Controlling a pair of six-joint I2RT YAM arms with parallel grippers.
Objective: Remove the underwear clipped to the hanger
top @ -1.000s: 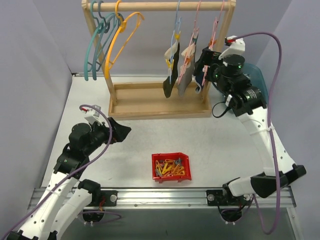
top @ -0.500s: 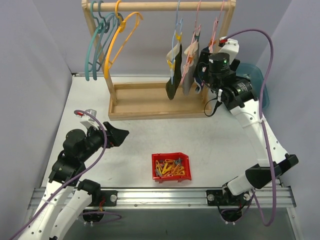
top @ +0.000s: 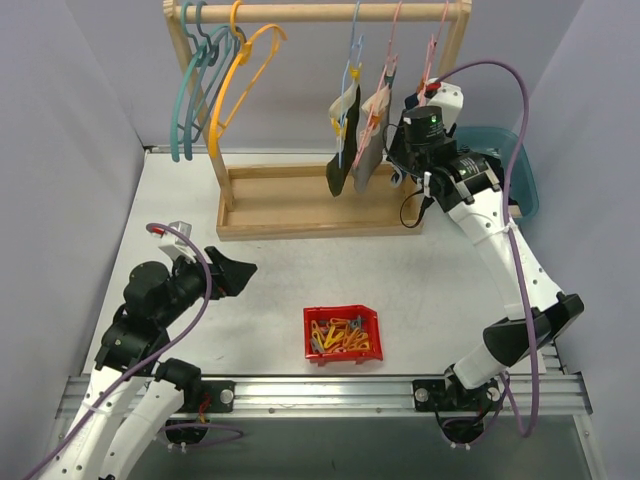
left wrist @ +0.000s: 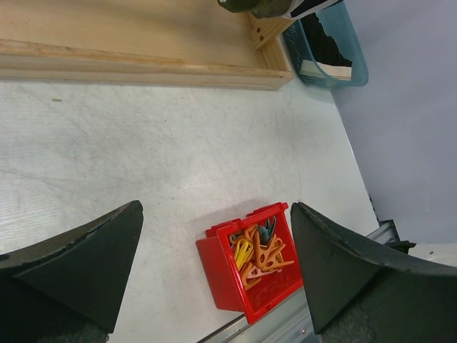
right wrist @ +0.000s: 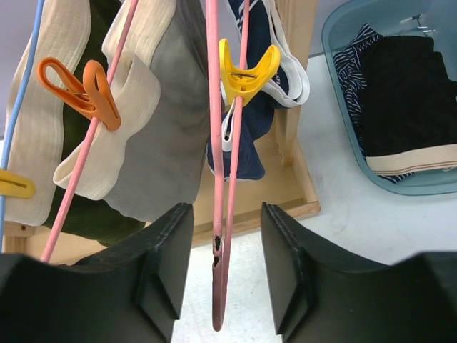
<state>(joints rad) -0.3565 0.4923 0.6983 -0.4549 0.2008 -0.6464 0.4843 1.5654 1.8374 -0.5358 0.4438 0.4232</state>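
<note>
Three underwear hang clipped on the rack: a dark olive one [right wrist: 78,214], a grey-beige one [right wrist: 168,143] and a navy one [right wrist: 246,153] held by a yellow clip [right wrist: 246,71] on a pink hanger [right wrist: 218,271]. My right gripper [right wrist: 227,264] sits below the navy underwear, jaws half closed on either side of the pink hanger's lower end, with gaps on both sides. In the top view this gripper [top: 405,140] hides most of the navy piece. My left gripper [left wrist: 216,214] is open and empty, well above the table.
The wooden rack [top: 310,205] stands at the back, with several empty hangers [top: 215,80] at its left end. A red bin [top: 343,335] of loose clips sits near the front. A teal tub [right wrist: 332,43] holding dark clothing lies right of the rack.
My right gripper has moved down a little beside the hanging clothes and its jaws have narrowed around the pink hanger. The left arm has barely moved.
</note>
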